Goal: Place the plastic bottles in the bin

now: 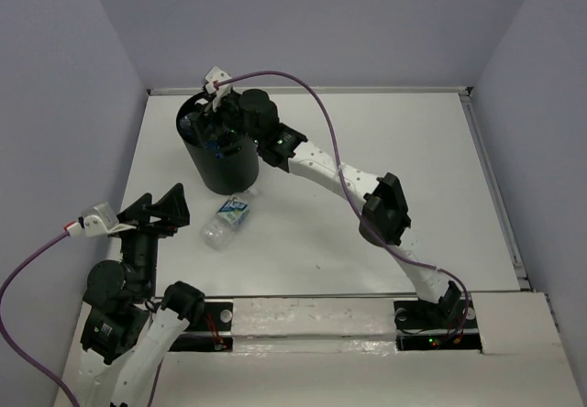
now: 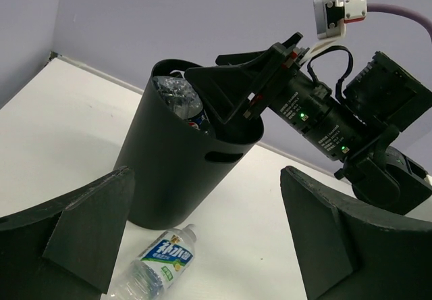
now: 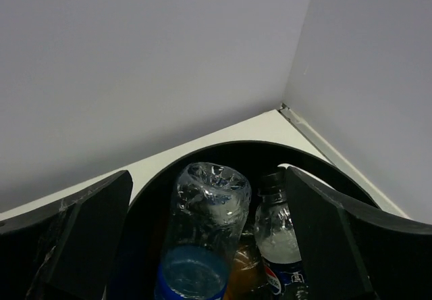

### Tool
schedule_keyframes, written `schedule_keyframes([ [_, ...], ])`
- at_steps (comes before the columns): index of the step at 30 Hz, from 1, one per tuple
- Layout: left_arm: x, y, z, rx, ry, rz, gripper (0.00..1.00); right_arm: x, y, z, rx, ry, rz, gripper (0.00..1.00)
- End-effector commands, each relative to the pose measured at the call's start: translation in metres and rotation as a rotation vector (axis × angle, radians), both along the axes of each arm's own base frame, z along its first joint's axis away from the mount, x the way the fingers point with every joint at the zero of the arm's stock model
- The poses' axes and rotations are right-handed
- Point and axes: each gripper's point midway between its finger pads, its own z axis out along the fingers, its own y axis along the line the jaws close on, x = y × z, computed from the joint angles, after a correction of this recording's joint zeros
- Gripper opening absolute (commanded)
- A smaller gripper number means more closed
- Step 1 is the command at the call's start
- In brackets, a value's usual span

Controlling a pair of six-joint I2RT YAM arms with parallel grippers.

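The right tool [image 3: 208, 173] hangs wide open and empty over the bin [image 1: 220, 173], at the counter's [image 1: 367, 150] far left corner. One bottle [image 1: 227, 221] lies beside the bin; the open, empty left tool [image 1: 158, 205] should grab it.

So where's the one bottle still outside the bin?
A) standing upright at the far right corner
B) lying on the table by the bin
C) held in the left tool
B: the bottle lies on its side on the table, by the base of the bin.
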Motion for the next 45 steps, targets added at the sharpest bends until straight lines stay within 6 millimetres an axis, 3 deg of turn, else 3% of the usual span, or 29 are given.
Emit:
schedule_keyframes([
  [1,0.002,0.002,0.01,-0.01,-0.024,0.016,0.99,-0.012,-0.016,0.073,0.14,0.0,-0.02,1.0],
  [2,0.003,0.002,0.009,-0.006,-0.02,0.016,0.99,-0.014,-0.027,0.087,0.165,0.015,-0.051,1.0],
  [6,0.004,0.001,0.009,-0.005,-0.017,0.018,0.99,-0.021,-0.06,0.11,0.251,0.109,-0.134,1.0],
  [7,0.004,0.001,0.009,-0.005,-0.017,0.018,0.99,-0.023,-0.067,0.112,0.267,0.129,-0.153,1.0],
  [8,0.005,0.001,0.009,-0.004,-0.016,0.018,0.99,-0.017,-0.076,0.09,0.251,0.175,-0.215,1.0],
  [9,0.004,0.001,0.009,-0.006,-0.018,0.018,0.99,-0.024,-0.095,0.11,0.316,0.209,-0.245,1.0],
  [11,0.004,0.002,0.01,-0.006,-0.02,0.019,0.99,-0.021,-0.123,0.1,0.361,0.27,-0.362,1.0],
  [12,0.004,0.001,0.01,-0.007,-0.023,0.018,0.99,-0.022,-0.135,0.091,0.398,0.327,-0.401,1.0],
  [13,0.003,0.002,0.01,-0.006,-0.025,0.02,0.99,-0.029,-0.156,0.06,0.384,0.378,-0.461,1.0],
  [14,0.003,0.001,0.01,-0.005,-0.025,0.017,0.99,-0.029,-0.172,0.052,0.442,0.392,-0.514,1.0],
  [15,0.002,0.002,0.012,-0.01,-0.032,0.015,0.99,-0.039,-0.189,0.014,0.456,0.484,-0.55,1.0],
  [17,0.001,0.001,0.013,-0.01,-0.038,0.011,0.99,-0.051,-0.199,-0.019,0.49,0.564,-0.575,0.99],
  [19,0.0,0.001,0.014,-0.012,-0.044,0.005,0.99,-0.06,-0.2,-0.054,0.515,0.678,-0.603,0.99],
  [20,0.0,0.001,0.013,-0.012,-0.044,0.005,0.99,-0.067,-0.191,-0.09,0.448,0.735,-0.612,0.99],
  [22,-0.001,0.001,0.013,-0.014,-0.046,0.005,0.99,-0.075,-0.171,-0.115,0.435,0.827,-0.595,1.0],
  [23,-0.002,0.002,0.014,-0.016,-0.05,0.005,0.99,-0.082,-0.157,-0.143,0.375,0.872,-0.591,1.0],
  [31,0.0,-0.003,0.011,-0.008,-0.04,-0.015,0.99,-0.097,-0.104,-0.18,0.425,0.992,-0.537,1.0],
  [34,0.0,-0.005,0.012,-0.006,-0.04,-0.028,0.99,-0.093,-0.092,-0.194,0.397,1.013,-0.545,1.0],
  [41,-0.002,-0.004,0.013,-0.011,-0.048,-0.027,0.99,-0.094,-0.076,-0.235,0.289,1.053,-0.588,1.0],
  [45,-0.003,-0.003,0.013,-0.013,-0.05,-0.026,0.99,-0.092,-0.078,-0.25,0.221,1.043,-0.634,1.0],
])
